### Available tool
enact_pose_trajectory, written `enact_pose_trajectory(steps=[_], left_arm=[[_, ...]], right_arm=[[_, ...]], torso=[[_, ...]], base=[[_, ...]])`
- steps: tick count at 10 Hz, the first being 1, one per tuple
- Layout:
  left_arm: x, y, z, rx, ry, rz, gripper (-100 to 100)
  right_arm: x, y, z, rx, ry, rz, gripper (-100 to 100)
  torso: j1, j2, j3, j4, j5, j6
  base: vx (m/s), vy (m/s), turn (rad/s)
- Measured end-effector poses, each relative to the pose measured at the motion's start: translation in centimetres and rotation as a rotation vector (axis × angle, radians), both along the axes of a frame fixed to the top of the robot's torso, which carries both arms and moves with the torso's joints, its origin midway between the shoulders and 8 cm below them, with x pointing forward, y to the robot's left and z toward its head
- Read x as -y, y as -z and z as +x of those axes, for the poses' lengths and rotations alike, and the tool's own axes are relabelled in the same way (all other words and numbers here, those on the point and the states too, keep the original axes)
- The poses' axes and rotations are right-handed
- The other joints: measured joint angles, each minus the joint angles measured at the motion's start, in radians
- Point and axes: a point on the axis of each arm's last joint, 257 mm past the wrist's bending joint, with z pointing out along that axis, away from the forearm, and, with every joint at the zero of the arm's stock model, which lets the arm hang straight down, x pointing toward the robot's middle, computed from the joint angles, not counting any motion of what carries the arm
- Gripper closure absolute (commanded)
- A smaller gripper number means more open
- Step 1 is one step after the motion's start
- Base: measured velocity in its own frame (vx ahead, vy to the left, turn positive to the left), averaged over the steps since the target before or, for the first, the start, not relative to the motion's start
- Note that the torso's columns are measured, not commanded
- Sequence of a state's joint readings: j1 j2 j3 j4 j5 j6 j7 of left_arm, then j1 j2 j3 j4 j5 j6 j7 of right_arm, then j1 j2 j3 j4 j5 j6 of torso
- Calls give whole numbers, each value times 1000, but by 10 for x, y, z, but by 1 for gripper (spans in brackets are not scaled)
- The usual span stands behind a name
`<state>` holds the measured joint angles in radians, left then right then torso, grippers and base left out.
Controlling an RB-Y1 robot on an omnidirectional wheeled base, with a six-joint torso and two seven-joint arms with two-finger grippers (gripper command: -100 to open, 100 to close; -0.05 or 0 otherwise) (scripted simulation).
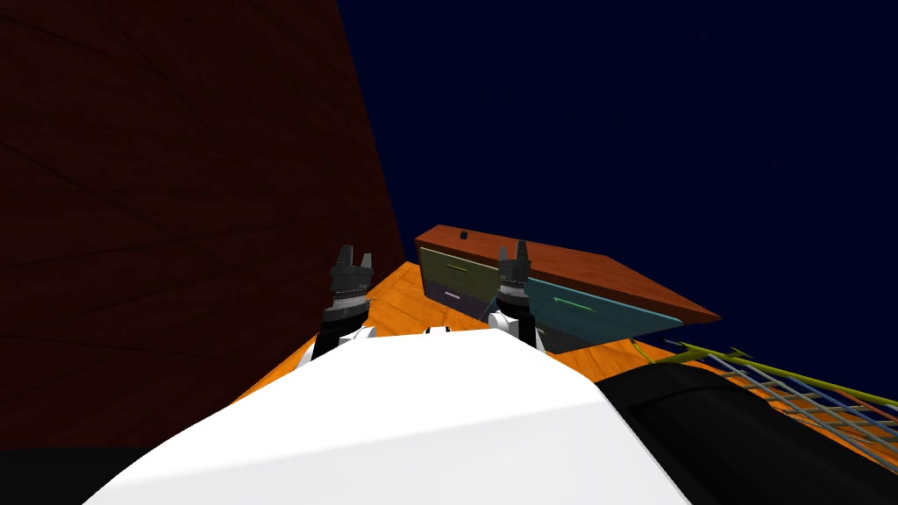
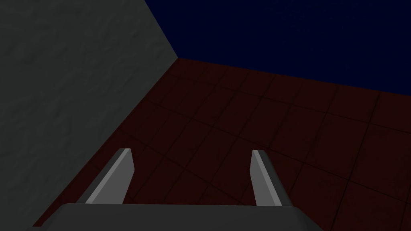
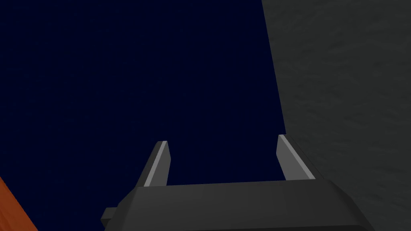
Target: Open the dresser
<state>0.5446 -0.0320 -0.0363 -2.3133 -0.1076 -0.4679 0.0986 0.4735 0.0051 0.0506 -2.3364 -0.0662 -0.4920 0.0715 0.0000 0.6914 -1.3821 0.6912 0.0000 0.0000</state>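
While both arms are raised in front of you, your left tool (image 1: 354, 258) has its two fingers spread apart on nothing, and your right tool (image 1: 516, 252) is spread the same way. Past the right tool stands the dresser (image 1: 614, 279) on the orange floor (image 1: 395, 302). It has a brown top, an olive drawer (image 1: 456, 270) beside a teal drawer (image 1: 587, 309), both fronts flush. A small dark object (image 1: 463, 235) sits on top.
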Motion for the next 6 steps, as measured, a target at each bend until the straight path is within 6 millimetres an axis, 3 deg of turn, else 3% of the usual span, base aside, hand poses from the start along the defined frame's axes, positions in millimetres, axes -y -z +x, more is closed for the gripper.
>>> enact_pose_trajectory(steps=[2,6], left_arm=[[0,0,0,-1,0,0,0],[0,0,0,-1,0,0,0]], right_arm=[[-9,7,6,-28,-6,-54,-100],[-28,35,31,-136,12,-237,-100]], torso=[[1,42,-89,43,0,0],[0,46,-94,47,0,0]], base=[[26,36,-8],[62,73,-16]])
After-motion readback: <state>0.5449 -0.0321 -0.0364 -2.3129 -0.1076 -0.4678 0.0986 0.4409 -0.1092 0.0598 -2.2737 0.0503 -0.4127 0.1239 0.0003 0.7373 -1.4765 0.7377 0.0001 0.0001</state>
